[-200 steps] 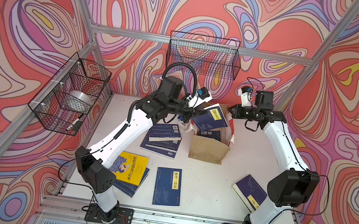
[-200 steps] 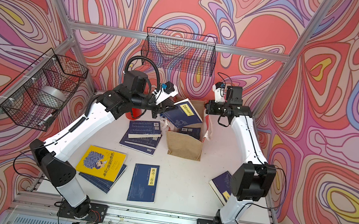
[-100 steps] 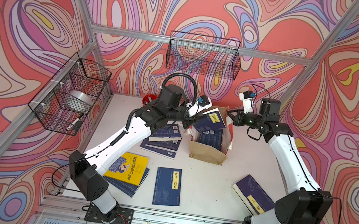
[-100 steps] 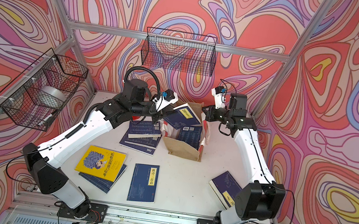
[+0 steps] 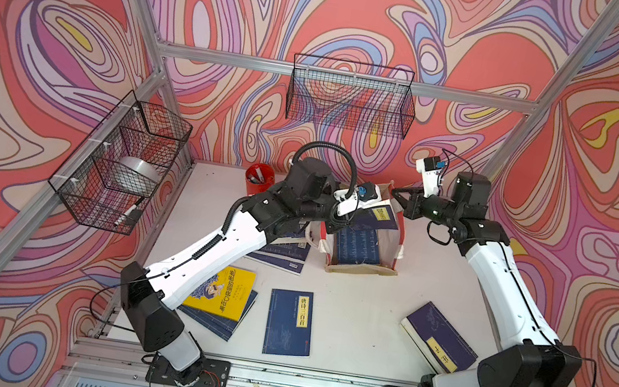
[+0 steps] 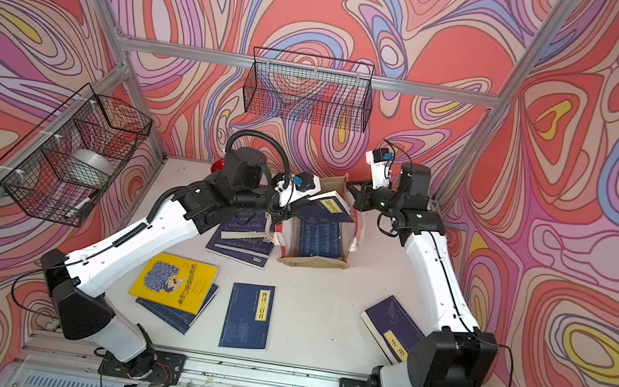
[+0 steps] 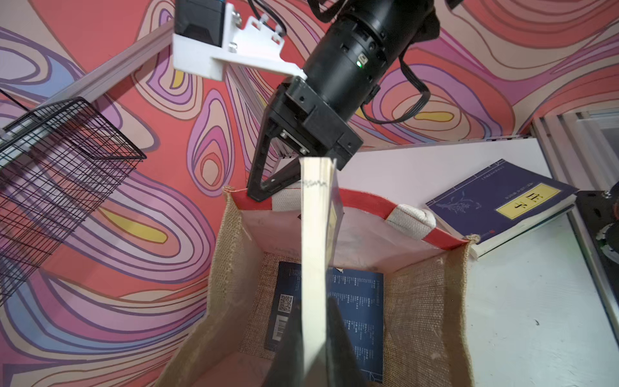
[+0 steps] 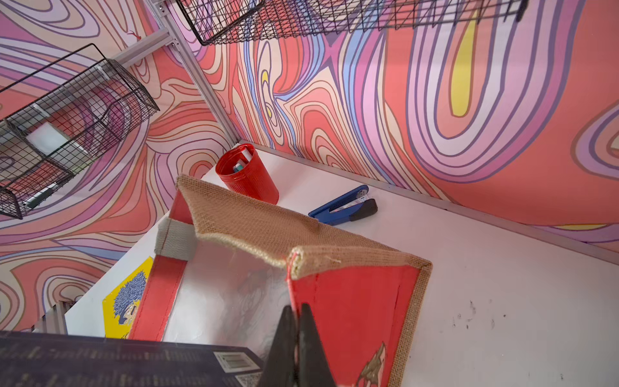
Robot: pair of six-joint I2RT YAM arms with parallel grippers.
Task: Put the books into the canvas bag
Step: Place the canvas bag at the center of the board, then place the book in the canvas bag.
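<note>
The tan canvas bag stands open at the back of the table, with one navy book lying inside it. My left gripper is shut on another navy book, held edge-on and tilted over the bag's mouth. My right gripper is shut on the red rim of the bag and holds that side up. Loose books lie on the table: a yellow one, a navy one in the middle and another navy one at the right.
A small stack of navy books lies under my left forearm beside the bag. A red pen cup and a blue stapler sit to the left of the bag. Wire baskets hang on the back wall and the left wall.
My right gripper has lifted the bag's rim and brought it toward the front. My left gripper has carried its book lower over the mouth.
</note>
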